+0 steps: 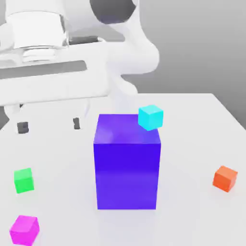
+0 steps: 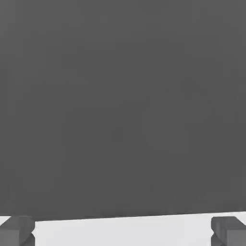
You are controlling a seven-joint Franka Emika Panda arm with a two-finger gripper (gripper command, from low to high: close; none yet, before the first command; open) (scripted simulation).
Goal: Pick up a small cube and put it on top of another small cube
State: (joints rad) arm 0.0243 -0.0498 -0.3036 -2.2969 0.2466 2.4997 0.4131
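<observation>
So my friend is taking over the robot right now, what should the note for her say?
Gripper: open, holding nothing, up above the table on the exterior view's left, left of the big blue-violet block.
Magenta-pink cube: on the table at the near left corner, untouched.
Other small cubes: green cube just behind the pink one, orange cube on the right, cyan cube by the block's far top corner; whether it rests on it I cannot tell.
Done: nothing yet.
Left: grab the pink cube, lift it, set it on another small cube.

small cube before block's left
</observation>
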